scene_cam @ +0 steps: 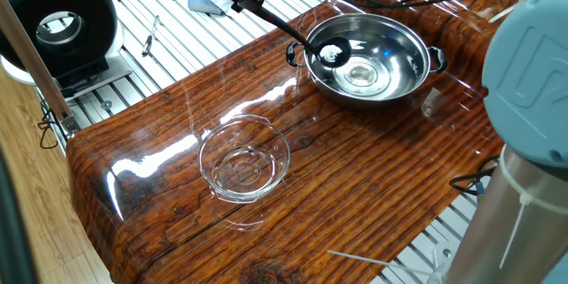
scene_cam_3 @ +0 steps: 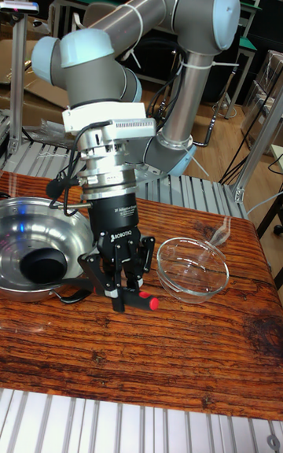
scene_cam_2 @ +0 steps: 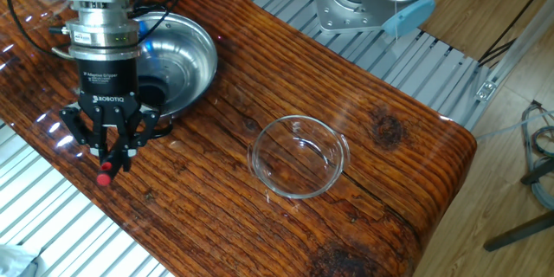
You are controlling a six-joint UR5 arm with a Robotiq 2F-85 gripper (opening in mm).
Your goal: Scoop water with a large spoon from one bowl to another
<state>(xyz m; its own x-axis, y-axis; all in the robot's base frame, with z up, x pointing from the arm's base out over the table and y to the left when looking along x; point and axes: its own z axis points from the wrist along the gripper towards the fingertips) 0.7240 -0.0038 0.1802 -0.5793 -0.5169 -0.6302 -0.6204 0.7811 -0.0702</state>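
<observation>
The tool [scene_cam_3: 126, 292] was pinching the slim handle of the black ladle [scene_cam: 293, 34] close to its red-marked tip [scene_cam_2: 104, 178], its fingers [scene_cam_3: 115, 296] pressed against the handle from both sides. The handle slanted down over the rim of the steel bowl [scene_cam: 390, 80], and the round cup [scene_cam_3: 43, 264] sat low inside that bowl, near the wall on the tool's side. In one fixed view a bright glint showed in the cup, and more glints lay on the bowl's floor, so water [scene_cam: 361, 74] seemed to be there, though its level could not be made out. The steel bowl stood toward one end of the wooden surface [scene_cam: 355, 177]. The glass bowl [scene_cam: 244, 158] stood well apart from it, nearer the surface's middle, upright; whether it held any water I could not tell.
</observation>
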